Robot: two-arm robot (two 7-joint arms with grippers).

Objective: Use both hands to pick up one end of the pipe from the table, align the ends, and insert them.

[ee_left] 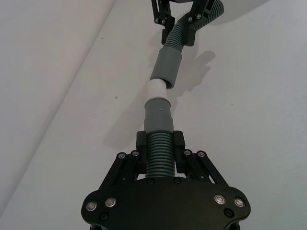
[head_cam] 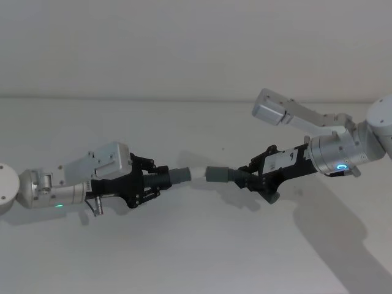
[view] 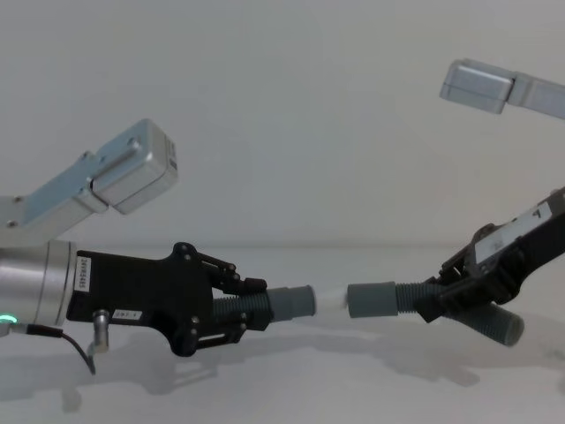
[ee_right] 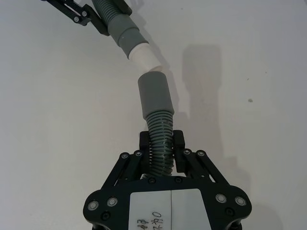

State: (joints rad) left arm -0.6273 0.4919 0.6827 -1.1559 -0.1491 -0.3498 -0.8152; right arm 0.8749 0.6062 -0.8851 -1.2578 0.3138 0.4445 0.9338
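Observation:
Both pipe pieces hang above the white table (head_cam: 196,257). My left gripper (head_cam: 160,179) is shut on the ribbed part of one piece (ee_left: 159,155). That piece's smooth cuff (head_cam: 179,176) ends in a white tip (head_cam: 197,172) pointing right. My right gripper (head_cam: 244,178) is shut on the ribs of the other piece (ee_right: 160,139), whose cuff (head_cam: 217,174) points left. The white tip (ee_left: 157,91) meets the mouth of the right cuff (ee_left: 167,67) at a slight angle. How far in it sits I cannot tell. In the chest view the tip (view: 332,300) bridges the two cuffs.
The right piece's free ribbed end (view: 499,325) hangs behind and below my right gripper. Bare table surface lies under and around both arms; its far edge meets a plain wall (head_cam: 196,49).

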